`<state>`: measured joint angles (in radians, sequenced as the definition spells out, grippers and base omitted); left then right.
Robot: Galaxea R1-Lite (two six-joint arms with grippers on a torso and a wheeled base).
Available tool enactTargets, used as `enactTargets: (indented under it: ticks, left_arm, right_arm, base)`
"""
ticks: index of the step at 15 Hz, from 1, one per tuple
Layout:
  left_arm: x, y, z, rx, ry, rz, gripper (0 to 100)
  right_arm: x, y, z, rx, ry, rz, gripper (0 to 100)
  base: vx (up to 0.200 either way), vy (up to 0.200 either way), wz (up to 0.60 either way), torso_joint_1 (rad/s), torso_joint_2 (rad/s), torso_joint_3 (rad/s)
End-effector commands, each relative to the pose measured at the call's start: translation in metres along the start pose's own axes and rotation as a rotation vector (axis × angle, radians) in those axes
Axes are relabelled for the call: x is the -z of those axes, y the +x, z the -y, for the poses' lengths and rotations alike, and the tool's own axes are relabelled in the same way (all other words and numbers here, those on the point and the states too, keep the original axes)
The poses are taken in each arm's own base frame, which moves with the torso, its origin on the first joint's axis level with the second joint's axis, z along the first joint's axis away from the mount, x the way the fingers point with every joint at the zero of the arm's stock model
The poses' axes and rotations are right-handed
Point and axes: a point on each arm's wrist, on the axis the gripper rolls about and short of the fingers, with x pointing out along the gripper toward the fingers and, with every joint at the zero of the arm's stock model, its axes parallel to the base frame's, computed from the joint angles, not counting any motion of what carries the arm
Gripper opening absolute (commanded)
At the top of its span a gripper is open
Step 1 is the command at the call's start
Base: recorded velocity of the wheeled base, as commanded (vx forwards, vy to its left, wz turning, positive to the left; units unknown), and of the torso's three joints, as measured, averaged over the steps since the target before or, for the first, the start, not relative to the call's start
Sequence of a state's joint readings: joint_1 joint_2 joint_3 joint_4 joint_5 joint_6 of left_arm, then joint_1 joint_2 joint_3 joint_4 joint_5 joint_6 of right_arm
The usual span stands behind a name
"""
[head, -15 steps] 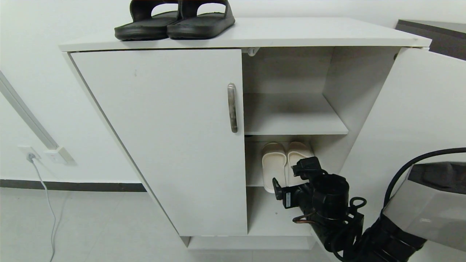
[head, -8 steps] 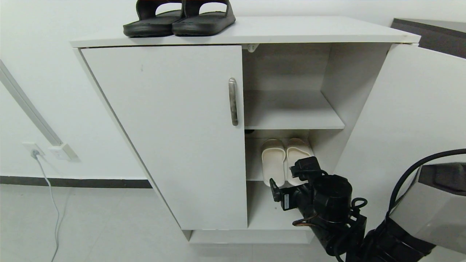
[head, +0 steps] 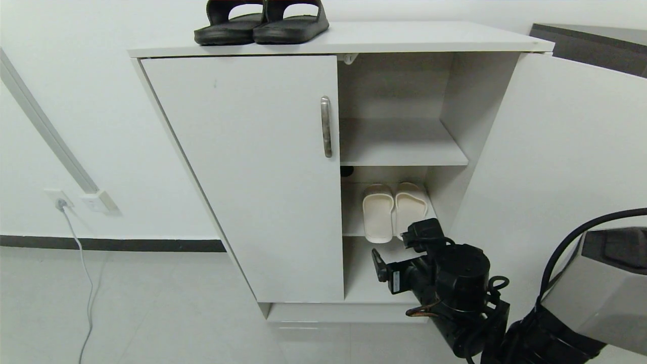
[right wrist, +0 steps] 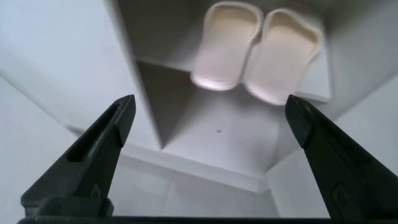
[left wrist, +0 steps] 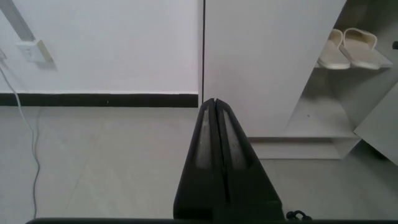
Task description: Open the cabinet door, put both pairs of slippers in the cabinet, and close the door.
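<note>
Right hand (head: 399, 247) is held spread wide, with nothing between its fingers, low in the right half of the frame, just in front of the open side of the cabinet (head: 429, 36). Left hand (left wrist: 214, 109) is seen pressed together and empty, held above the floor (head: 126, 313), apart from the cabinet. One pair, the white slippers (head: 394, 210), is already set side by side on the middle shelf (head: 353, 222), at the centre of the frame just above the right hand. The black slippers (head: 263, 25) are left on the cabinet top, at the upper centre-left. The task is judged to be about half done.

Trouble may be expected at the next pick. The black pair lies high and near the top's front edge, so one slipper could be knocked off or dropped if both are not pinched together. The white pair's heels appear to reach the shelf's front edge, so they could be caught when the door is shut.

The open door (head: 546, 151) stands at the right, close beside the right arm, and could be struck if the arm is swung. The opening is narrowed by the shut left door (head: 242, 167) with its handle (head: 326, 126). The upper shelf (head: 399, 146) or the bottom shelf (head: 364, 283) could be used for the black pair. A wall socket (head: 58, 200) is seen at the lower left, well apart.
</note>
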<state>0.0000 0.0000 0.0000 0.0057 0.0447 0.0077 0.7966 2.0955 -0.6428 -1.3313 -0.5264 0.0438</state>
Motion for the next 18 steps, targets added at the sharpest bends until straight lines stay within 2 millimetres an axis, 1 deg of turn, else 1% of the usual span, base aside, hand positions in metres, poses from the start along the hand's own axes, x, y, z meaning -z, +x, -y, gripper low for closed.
enactTargets:
  ticks: [1, 10, 18]
  left_arm:
    - [0.0000, 0.0001, 0.0000, 0.000, 0.000, -0.002, 0]
    - [0.0000, 0.0001, 0.0000, 0.000, 0.000, -0.002, 0]
    - [0.0000, 0.0001, 0.0001, 0.005, 0.000, -0.002, 0]
  right_arm:
    - [0.0030, 0.0010, -0.0003, -0.001, -0.004, -0.008, 100]
    - [0.0035, 0.0006, 0.0000, 0.001, -0.005, -0.009, 100]
    - [0.0042, -0.0002, 0.0000, 0.005, -0.006, -0.010, 100]
  base:
    - [0.000, 0.000, 0.00, 0.000, 0.00, 0.000]
    - [0.000, 0.000, 0.00, 0.000, 0.00, 0.000]
    - [0.000, 0.000, 0.00, 0.002, 0.00, 0.168]
